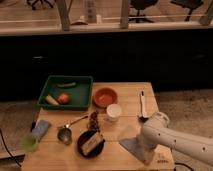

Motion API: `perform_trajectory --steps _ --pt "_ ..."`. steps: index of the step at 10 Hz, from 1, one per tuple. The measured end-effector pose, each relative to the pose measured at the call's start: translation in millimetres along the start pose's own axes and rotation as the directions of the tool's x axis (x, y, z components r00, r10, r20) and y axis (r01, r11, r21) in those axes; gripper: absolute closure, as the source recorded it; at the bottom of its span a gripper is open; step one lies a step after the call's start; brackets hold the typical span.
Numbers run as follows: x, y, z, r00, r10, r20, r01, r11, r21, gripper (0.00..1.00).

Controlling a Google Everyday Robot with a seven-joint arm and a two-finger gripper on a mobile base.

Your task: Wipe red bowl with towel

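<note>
The red bowl (105,96) is a shallow orange-red bowl on the wooden table (130,92), right of the green tray and behind the white cup (113,113). The towel (130,145) is a flat grey-blue cloth lying at the table's front right. My white arm (172,140) comes in from the right and bends down over the towel's right part. The gripper (146,151) is at the arm's lower end, right at the towel, well in front of and to the right of the bowl. Part of the towel is hidden by the arm.
A green tray (82,80) with fruit stands at the back left. A dark round dish (90,143) with food, a metal cup with a spoon (65,134), a small light blue cloth (40,129) and a green cup (30,142) lie at the front left. A white utensil (142,105) lies at the right edge.
</note>
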Motion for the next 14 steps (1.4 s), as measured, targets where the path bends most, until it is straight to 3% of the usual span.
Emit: perform_trajectory --steps 14 --pt "1.6 -1.0 1.7 1.0 0.018 -0.007 -0.018 1.0 -0.012 0.2"
